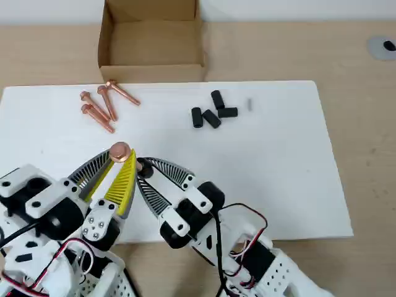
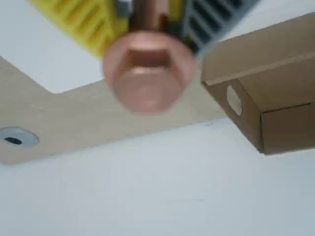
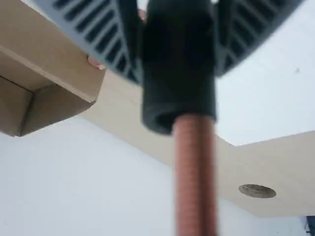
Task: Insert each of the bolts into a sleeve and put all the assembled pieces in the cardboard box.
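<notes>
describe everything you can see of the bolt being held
The bolt is copper-coloured metal with a flanged hex head and a shank that looks threaded. The left end effector grips it just behind the head. Its shank has its tip at the mouth of the black sleeve held by the right end effector.

The bolt [image 2: 147, 73] looks like coppery metal with a kinda satin sheen. The sleeve [image 3: 178, 64] is matt black plastic. The cardboard box [image 1: 151, 74] is plain matt brown, the white sheet [image 1: 266, 161] smooth, and the table [image 1: 359, 124] light wood grain.
</notes>
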### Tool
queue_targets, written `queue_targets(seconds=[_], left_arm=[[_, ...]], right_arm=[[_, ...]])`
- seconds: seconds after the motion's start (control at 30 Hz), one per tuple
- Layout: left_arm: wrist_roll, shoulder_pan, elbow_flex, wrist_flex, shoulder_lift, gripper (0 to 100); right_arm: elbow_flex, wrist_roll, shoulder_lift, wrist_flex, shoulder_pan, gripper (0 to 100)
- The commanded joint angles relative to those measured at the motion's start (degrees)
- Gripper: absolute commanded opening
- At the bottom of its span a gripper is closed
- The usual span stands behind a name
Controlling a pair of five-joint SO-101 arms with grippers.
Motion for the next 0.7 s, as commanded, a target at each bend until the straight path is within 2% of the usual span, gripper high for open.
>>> queue_targets(seconds=[0.0,0.1,0.33,0.67], left_arm=[[-0.6,-0.9,-0.2,-1.8,-0.1,1],[-0.4,-0.9,0.0,-2.6,-0.1,1],[1.1,-6.0,7.2,-11.2,-0.1,1],[3.3,-5.5,4.8,-6.6,-0.1,1]], right_arm=[[-0.1,0.4,-5.2,-1.6,-0.7,1.0],[-0.1,0.4,-5.2,-1.6,-0.7,1.0],[-0.1,0.4,-5.2,-1.6,-0.7,1.0],[-0.1,0.4,-5.2,-1.6,-0.7,1.0]])
